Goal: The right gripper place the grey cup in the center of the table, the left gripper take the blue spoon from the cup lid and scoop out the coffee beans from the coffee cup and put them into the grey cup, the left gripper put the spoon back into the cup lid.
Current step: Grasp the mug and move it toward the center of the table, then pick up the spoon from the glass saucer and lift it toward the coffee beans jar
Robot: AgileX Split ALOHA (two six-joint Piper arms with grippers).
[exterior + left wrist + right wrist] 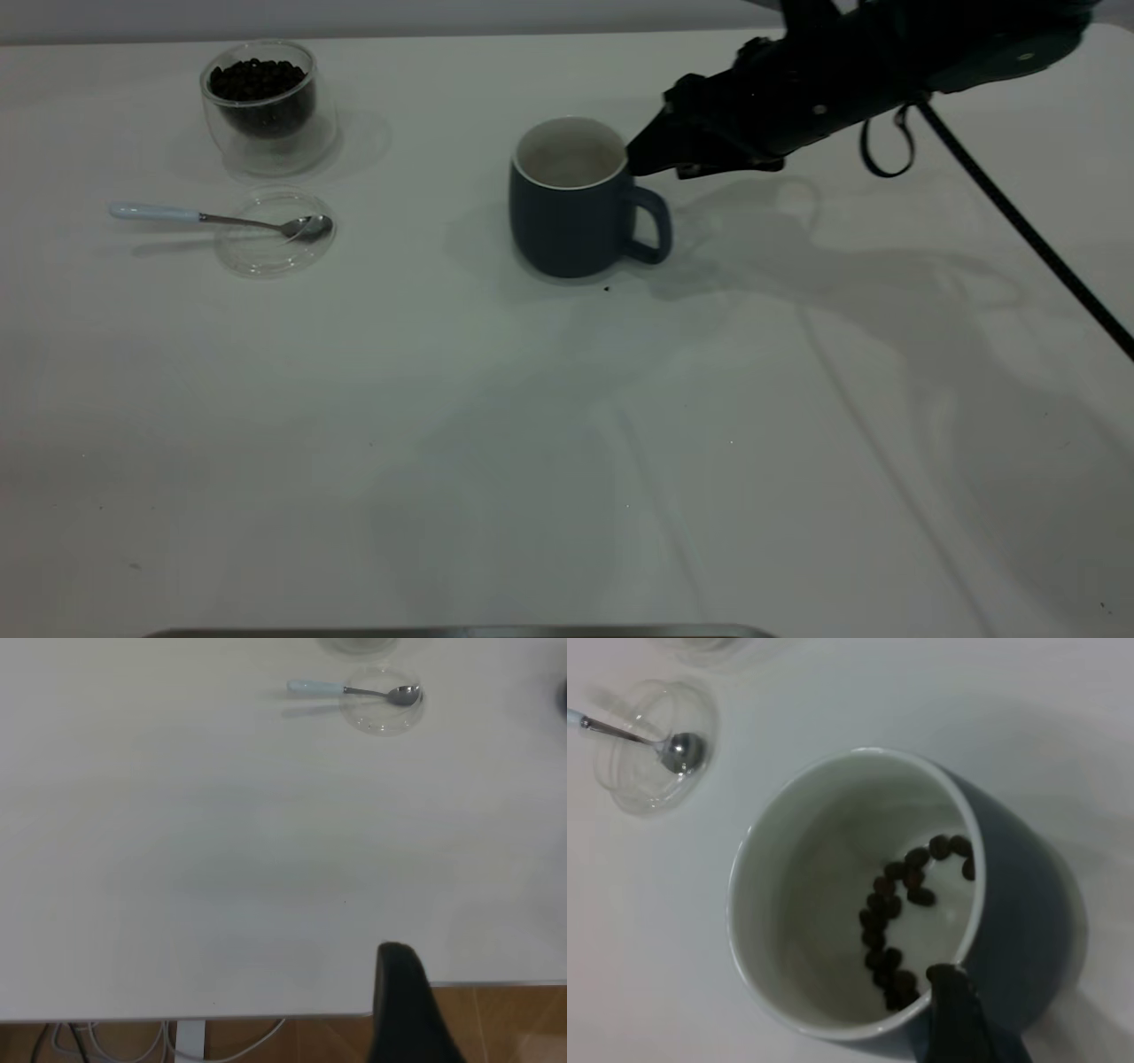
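Now, as I reach from the far right side:
My right hand: just beside the grey cup's rim, above its handle; one dark finger shows at the rim in my wrist view. I cannot tell how far the fingers are parted or whether they grip anything.
Grey cup: upright near the middle of the table, handle toward my right arm. A loose string of coffee beans lies on its white floor.
Coffee cup: far left, well apart from the grey cup, holding a dark heap of beans.
Cup lid: flat on the table, just in front of the coffee cup.
Blue spoon: bowl resting in the lid, pale handle reaching out over the table.
My left hand: raised over the table's near edge, well away from the spoon; only one dark finger shows, so I cannot tell its opening.
Judgement: the cup seems placed. Doing this well means drawing my right hand straight away without nudging rim or handle, then clearing room for the left.
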